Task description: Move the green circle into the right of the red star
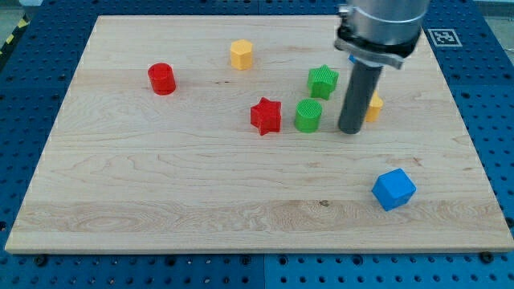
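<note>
The green circle stands on the wooden board just to the right of the red star, with a small gap between them. My tip is on the board a short way to the right of the green circle, not touching it. The rod rises from there to the arm at the view's top right.
A green star lies just above the green circle. A yellow block sits partly hidden behind the rod. A yellow hexagon is at the top centre, a red cylinder at upper left, a blue cube at lower right.
</note>
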Robot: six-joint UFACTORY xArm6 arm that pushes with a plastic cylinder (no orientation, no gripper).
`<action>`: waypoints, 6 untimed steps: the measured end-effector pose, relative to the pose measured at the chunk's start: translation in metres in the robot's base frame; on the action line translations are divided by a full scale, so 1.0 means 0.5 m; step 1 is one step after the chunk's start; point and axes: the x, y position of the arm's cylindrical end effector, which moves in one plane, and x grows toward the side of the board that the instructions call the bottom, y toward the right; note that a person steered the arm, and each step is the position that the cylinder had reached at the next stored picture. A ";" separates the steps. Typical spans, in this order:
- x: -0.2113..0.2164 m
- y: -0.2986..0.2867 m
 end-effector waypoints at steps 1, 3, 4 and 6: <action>-0.041 -0.010; -0.020 -0.047; -0.006 -0.062; -0.036 -0.049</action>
